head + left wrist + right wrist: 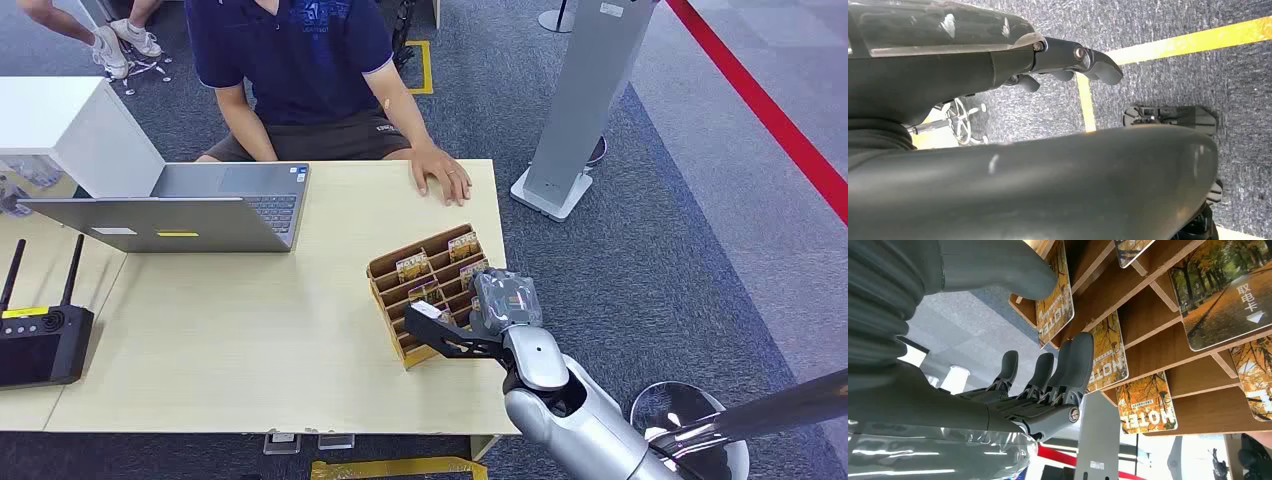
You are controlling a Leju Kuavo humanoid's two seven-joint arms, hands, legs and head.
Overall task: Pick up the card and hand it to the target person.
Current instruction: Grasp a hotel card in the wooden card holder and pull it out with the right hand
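We see the right robot hand [503,300] reaching over the right side of the wooden card rack [432,291], which stands on the light wood bench [250,340] near its right edge. The rack is stepped, with rows of slots, and several hotel key cards [412,266] printed with autumn trees stand in them.

From the right wrist view, the thumb [998,265] lies against the face of one hotel card [1055,305] at the outer edge of the rack, and the dark fingers [1075,365] stand straight up on the card's other side, the nearest one touching the next card [1108,352]. We cannot tell whether the card is actually pinched or merely touched, so the right robot hand's grip is unclear to us. More cards sit in neighbouring slots, one large one [1225,295] close to the camera.

The left robot hand [1068,62] hangs over grey carpet with yellow floor tape [1188,42]; its fingers are stretched out and it holds nothing.

Across the bench sits a person [300,70] in a dark blue shirt, one hand [440,172] resting flat on the far edge of the bench, apart from the rack. An open grey laptop [180,205] stands on the left part of the bench, and a black controller with two antennas [40,340] lies at the left edge.
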